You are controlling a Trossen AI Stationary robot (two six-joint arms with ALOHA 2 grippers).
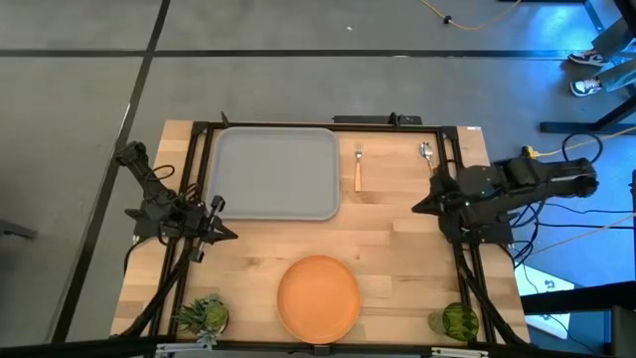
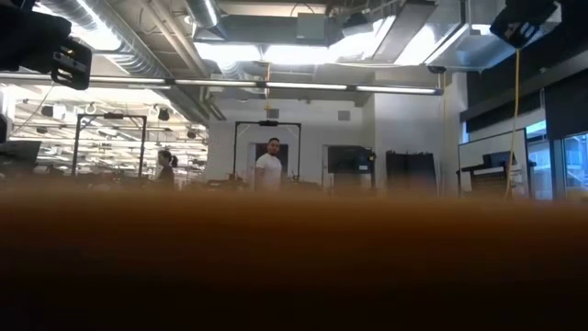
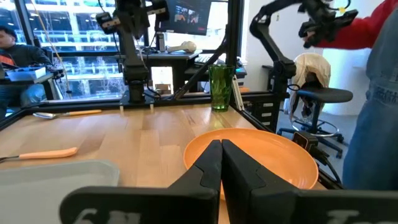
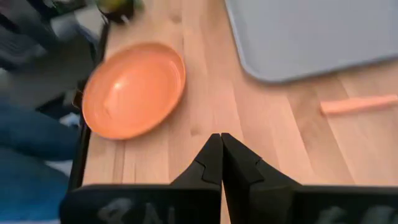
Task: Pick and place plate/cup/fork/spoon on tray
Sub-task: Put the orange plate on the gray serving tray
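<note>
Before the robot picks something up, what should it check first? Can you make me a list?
1. Tray has nothing on it: ok.
2. Plate, cup, fork and spoon all on the table, not on the tray: ok.
3. Right gripper holds nothing, fingers shut: ok, but must open before grabbing.
4. Left gripper holds nothing, fingers shut: ok.
5. Nothing lies between the plate and the tray: ok.
6. Leafy plant stays apart from the plate: ok.
</note>
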